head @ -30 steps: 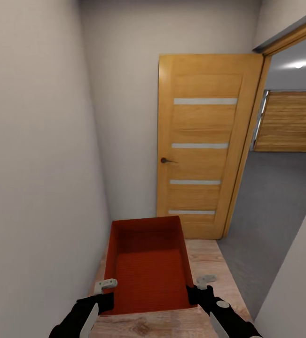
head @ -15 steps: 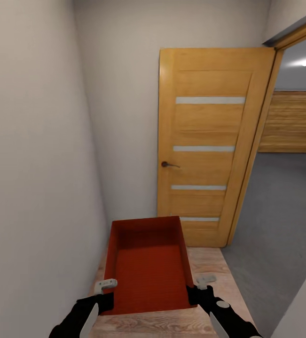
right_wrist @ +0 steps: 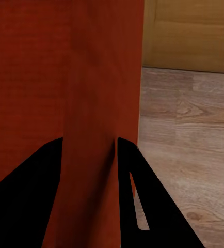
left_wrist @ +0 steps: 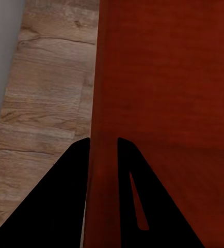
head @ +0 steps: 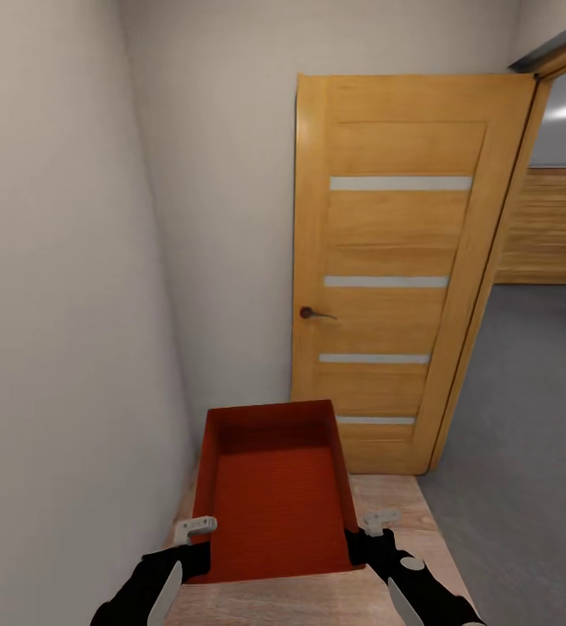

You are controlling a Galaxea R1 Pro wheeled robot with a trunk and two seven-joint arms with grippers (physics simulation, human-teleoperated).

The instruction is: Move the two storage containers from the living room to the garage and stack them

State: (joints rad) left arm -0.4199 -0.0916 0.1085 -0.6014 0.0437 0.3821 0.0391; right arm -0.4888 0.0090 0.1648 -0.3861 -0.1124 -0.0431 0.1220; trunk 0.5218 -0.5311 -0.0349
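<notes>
Red bin (head: 274, 496) is carried out in front, over wood planks (head: 387, 500) in a narrow white-walled hall. Left gripper (head: 197, 539) pinches the bin's left wall, its fingers (left_wrist: 73, 170) narrowly closed either side of it; right gripper (head: 365, 535) clamps the right wall the same way. Wooden door (head: 396, 261) stands open just ahead, grey floor (head: 526, 417) beyond the doorway at right
</notes>
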